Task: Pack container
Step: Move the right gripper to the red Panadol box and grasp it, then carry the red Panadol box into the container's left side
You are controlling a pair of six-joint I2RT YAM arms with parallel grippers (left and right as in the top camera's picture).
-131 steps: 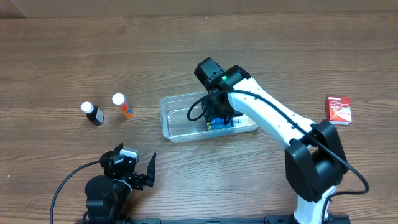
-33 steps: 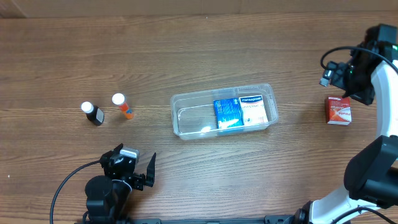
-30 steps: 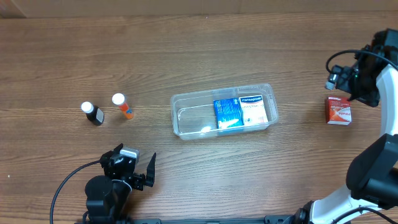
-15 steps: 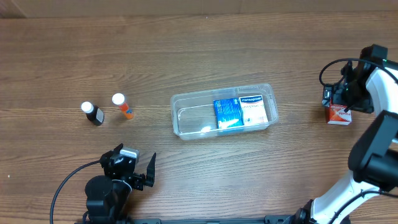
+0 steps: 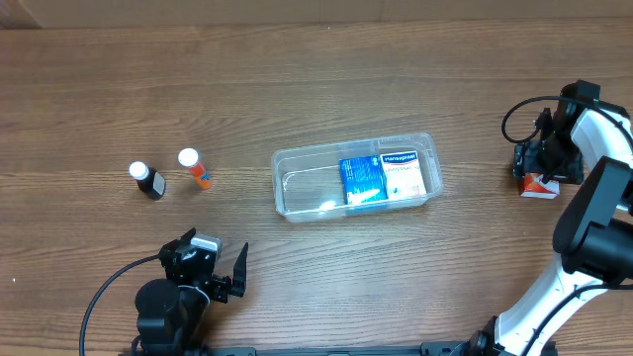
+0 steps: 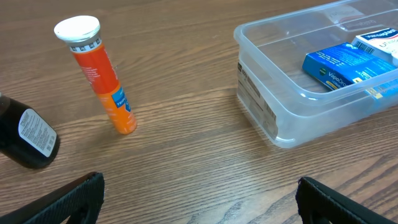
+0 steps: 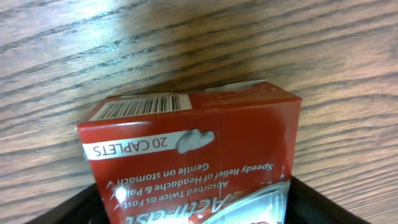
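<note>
- Fingertips (image 6: 329, 196) of the left gripper (image 6: 198, 198) are seen spread wide apart at the near edge of the wooden table (image 5: 297, 79), with nothing held between them.
- Beyond that gripper, the container (image 5: 287, 203) is set near the middle of the table, its long side running left to right.
- Two small boxes are laid flat in the right half of the container: a blue box (image 5: 360, 180) and, just beside it on the right, a white box (image 5: 401, 173). The left half of the tub is bare.
- To the left of the container, well apart from it, an orange tube (image 5: 195, 169) with a white cap is stood on end, slightly tilted. A dark bottle (image 5: 147, 180), also white-capped, is placed just beside it, further left.
- At the far right of the table, the right gripper (image 5: 539, 170) is lowered over a red box (image 7: 199, 162), which is marked "20 CAPLETS" and lies well apart from the container.
- In the right wrist view the red box is flanked by dark finger edges on both sides. Whether it is actually pinched cannot be told.
</note>
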